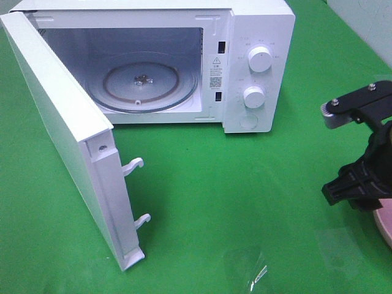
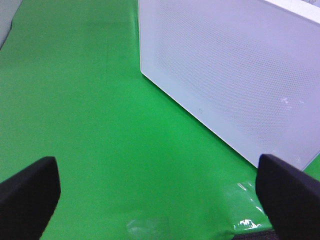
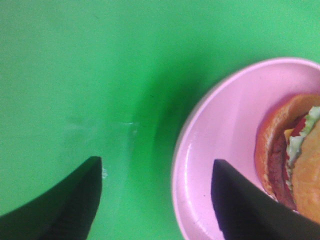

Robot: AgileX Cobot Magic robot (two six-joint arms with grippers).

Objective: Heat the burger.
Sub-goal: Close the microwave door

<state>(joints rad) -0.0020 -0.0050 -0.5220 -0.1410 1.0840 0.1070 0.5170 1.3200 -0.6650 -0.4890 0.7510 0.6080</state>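
Note:
The burger (image 3: 295,155), with a golden bun, lettuce and a dark patty, lies on a pink plate (image 3: 215,145) in the right wrist view. My right gripper (image 3: 156,162) is open just above the plate's rim, one finger (image 3: 240,205) over the plate and the other (image 3: 70,205) over the green cloth. In the exterior view the right gripper (image 1: 358,184) hangs at the right edge. Only a sliver of the plate (image 1: 386,223) shows there, and the burger is hidden. My left gripper (image 2: 156,160) is open over bare cloth near the microwave door (image 2: 235,65).
The white microwave (image 1: 257,37) stands at the back with its door (image 1: 61,122) swung wide to the left. The glass turntable (image 1: 144,82) inside is bare. Two knobs (image 1: 260,60) are on its right panel. A shiny clear patch (image 1: 254,272) lies on the cloth near the front.

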